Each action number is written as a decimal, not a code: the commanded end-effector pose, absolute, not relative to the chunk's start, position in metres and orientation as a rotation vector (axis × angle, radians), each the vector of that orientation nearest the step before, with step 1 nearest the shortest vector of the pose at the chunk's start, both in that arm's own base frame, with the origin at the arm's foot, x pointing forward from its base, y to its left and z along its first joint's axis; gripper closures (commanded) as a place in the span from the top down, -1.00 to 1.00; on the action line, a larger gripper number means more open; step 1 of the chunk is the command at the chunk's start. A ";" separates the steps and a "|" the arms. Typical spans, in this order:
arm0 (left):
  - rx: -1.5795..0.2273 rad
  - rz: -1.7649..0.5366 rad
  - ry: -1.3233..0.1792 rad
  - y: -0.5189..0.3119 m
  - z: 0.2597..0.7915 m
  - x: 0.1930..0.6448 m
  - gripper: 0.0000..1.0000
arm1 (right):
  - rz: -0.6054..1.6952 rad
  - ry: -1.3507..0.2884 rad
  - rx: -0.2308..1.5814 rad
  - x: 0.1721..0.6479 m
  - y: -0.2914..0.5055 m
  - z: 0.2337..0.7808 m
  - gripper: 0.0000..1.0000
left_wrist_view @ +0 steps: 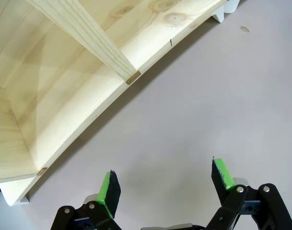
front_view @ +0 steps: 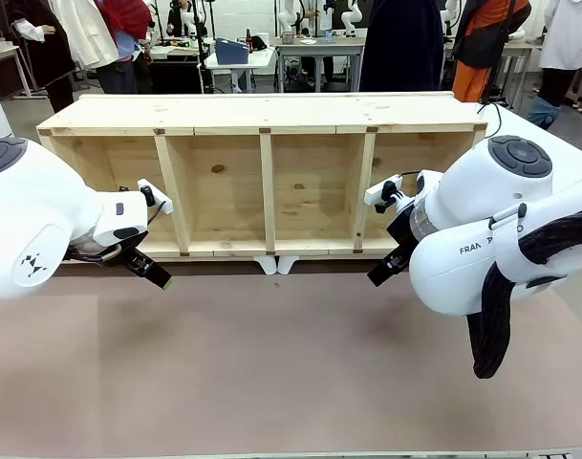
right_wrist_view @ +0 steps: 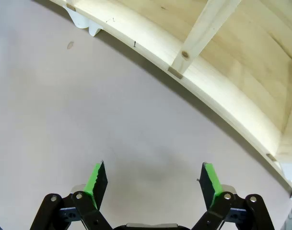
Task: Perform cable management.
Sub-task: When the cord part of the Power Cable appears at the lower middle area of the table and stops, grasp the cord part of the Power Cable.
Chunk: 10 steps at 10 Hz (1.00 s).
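The left gripper (left_wrist_view: 165, 178) is pointing at the tabletop (left_wrist_view: 208, 96), its jaws spread wide and gripping nothing, with the wooden shelf unit (left_wrist_view: 64, 62) lying beyond its fingertips. The right gripper (right_wrist_view: 153, 179) is mirroring it, also parted and empty. Where the cable is lying I cannot tell.

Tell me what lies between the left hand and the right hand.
Front view: bare brown tabletop between the left hand and the right hand; two small white feet under the pale wooden shelf sit just behind.
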<state>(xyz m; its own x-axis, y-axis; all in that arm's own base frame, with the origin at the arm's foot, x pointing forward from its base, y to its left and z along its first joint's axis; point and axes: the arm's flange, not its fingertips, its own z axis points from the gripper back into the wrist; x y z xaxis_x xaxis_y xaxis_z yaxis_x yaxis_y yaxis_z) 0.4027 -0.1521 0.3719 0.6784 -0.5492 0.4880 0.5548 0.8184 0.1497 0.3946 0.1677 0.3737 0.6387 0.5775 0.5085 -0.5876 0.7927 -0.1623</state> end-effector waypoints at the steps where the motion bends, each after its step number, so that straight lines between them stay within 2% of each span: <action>1: -0.013 -0.616 -0.545 -0.151 0.372 0.403 1.00 | 0.664 -0.574 0.019 0.395 0.168 0.374 1.00; 4: 0.002 -0.632 -0.551 -0.152 0.376 0.398 1.00 | 0.659 -0.574 0.017 0.391 0.163 0.377 1.00; 10: 0.037 -0.656 -0.664 -0.134 0.439 0.309 1.00 | 0.650 -0.668 -0.017 0.315 0.103 0.445 1.00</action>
